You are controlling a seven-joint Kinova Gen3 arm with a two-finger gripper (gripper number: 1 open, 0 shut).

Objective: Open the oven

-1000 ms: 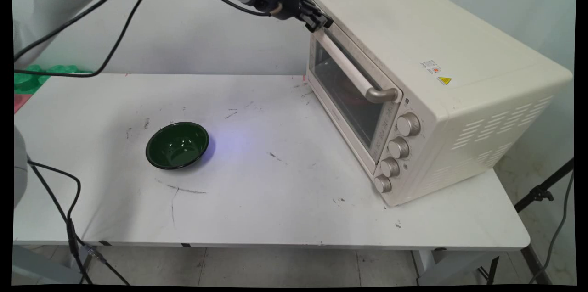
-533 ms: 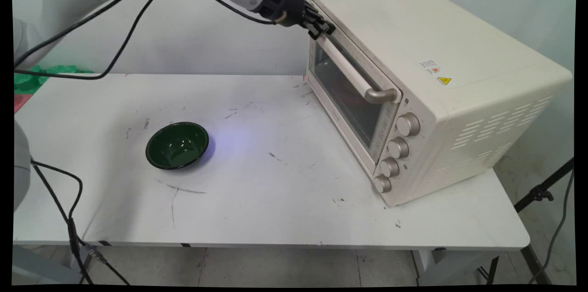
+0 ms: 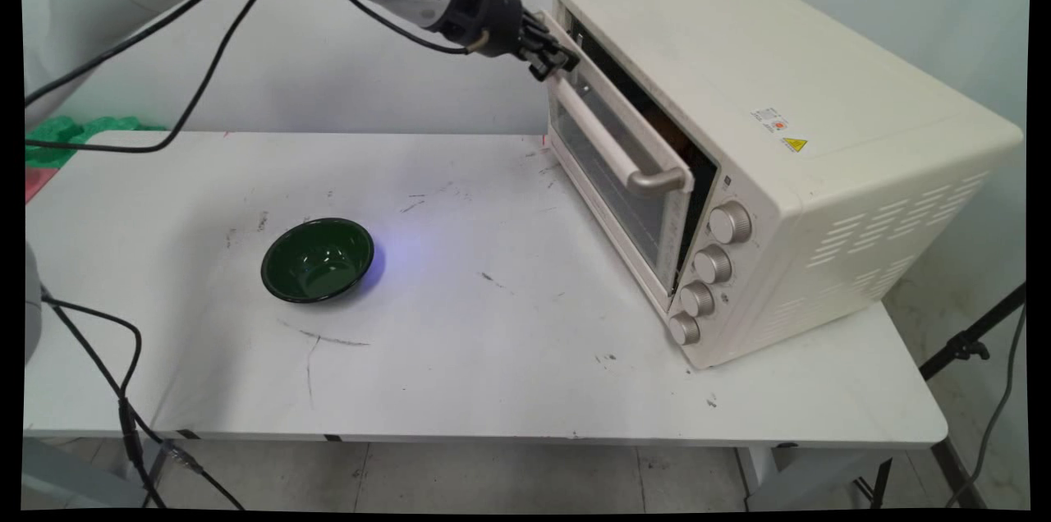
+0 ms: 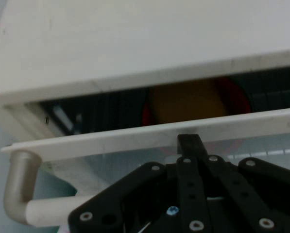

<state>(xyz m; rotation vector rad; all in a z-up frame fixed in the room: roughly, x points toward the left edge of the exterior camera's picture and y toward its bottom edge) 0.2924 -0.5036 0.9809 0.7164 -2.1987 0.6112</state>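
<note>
Gripper (image 3: 560, 62) clenched on the oven door's (image 3: 612, 169) top edge, door ajar.

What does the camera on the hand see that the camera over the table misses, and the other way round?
Only the hand view looks through the gap above the door, at something orange on a red dish inside.

Only the main view shows the green bowl, the table and the four knobs.

Both show the hand at the top edge of the partly open oven door, the handle and the cream oven.
</note>
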